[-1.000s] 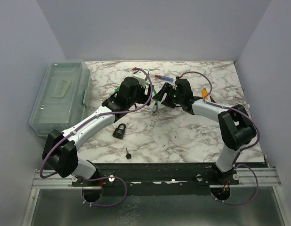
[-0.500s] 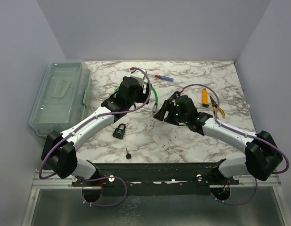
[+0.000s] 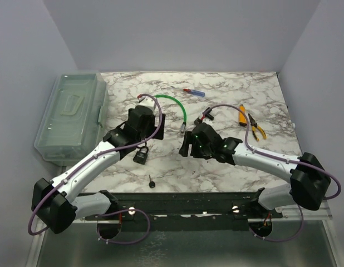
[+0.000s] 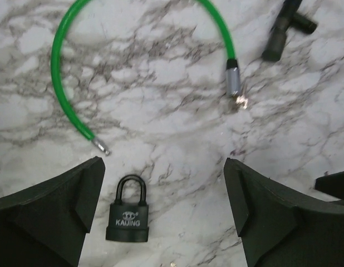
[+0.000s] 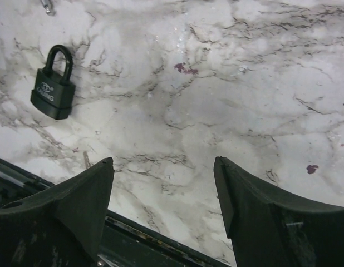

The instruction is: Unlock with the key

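Top external view is taken first: nearest of all, the key [image 3: 151, 181] is seen lying flat close to the near edge of the desk [image 3: 177, 167], left of centre, touched by neither arm. Being small and thin, it is judged hard to pinch. If it is nudged rather than gripped, it can be slid over that edge onto the black rail [image 3: 188, 201] and lost to the fingers.

Just beyond it the padlock [image 4: 127, 210] is laid flat with its shackle towards the far edge. The keyhole cannot be seen and is presumably turned towards the key. The left gripper [image 4: 163, 194] is held above the padlock, spread wide and empty, with the padlock nearer one finger than the other. Should the jaws be closed from here, that finger is likely to be met first, and the body may be pushed or spun instead of clamped. The bare end of the green cable [image 4: 63, 83] is found near the shackle and could be dragged along.

The right gripper [image 5: 161, 183] is poised over bare marble towards the middle of the desk, likewise wide apart with nothing in it; the padlock is caught at the left of its view. With both arms drawn towards the same spot, a knock between them is to be feared. Farther off, the screwdriver [image 3: 194, 92] and pliers [image 3: 256, 127] are found well apart from all this.
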Motion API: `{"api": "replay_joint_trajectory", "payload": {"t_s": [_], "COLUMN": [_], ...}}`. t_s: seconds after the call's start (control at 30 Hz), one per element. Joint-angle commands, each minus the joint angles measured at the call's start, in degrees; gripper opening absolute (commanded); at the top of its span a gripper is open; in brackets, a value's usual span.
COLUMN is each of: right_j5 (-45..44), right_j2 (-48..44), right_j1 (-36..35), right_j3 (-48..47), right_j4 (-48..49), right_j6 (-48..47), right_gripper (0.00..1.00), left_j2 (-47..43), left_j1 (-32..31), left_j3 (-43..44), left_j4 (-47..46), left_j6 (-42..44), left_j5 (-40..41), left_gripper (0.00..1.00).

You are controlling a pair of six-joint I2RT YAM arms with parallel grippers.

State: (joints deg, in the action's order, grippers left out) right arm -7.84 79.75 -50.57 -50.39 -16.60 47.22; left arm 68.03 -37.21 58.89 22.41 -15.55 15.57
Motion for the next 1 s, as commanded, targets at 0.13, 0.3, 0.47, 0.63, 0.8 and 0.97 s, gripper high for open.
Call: {"api": "replay_joint_trajectory", "payload": {"t_s": [0.13, 0.3, 0.47, 0.63, 0.8, 0.97], "right_j5": [-4.32, -5.88, -5.17, -4.36, -4.24, -4.62], "right_j2": [-7.15, -14.7, -20.2, -22.46, -23.8, -25.16], "right_j1": [-0.15, -0.15, -0.15, -0.15, -0.15, -0.15], "right_j3": [5.91, 10.48, 12.74, 13.8, 14.39, 15.46], "right_j4": [-4.27, -6.01, -6.85, -6.75, -7.68, -7.52], "right_j6": [-1.61, -1.13, -0.9, -0.46, 0.02, 0.59], "right_gripper": [0.8, 0.86, 0.87, 0.88, 0.88, 0.87], "left_j2": [-1.72, -2.28, -0.19, 3.98, 7.15, 7.38], "left_j1": [2.98, 3.01, 3.03, 3.56, 3.99, 4.08], "left_j3": [-11.92, -18.01, -19.82, -20.99, -21.14, -22.62], "left_j4": [6.03, 5.05, 3.37, 0.58, 0.44, -0.04], "left_j6": [-13.37, -20.19, -21.77, -23.79, -25.23, -26.85], "left_j5": [0.0, 5.66, 5.88, 5.48, 4.11, 3.09], "left_gripper": [0.95, 0.96, 0.98, 0.98, 0.97, 0.89]}}
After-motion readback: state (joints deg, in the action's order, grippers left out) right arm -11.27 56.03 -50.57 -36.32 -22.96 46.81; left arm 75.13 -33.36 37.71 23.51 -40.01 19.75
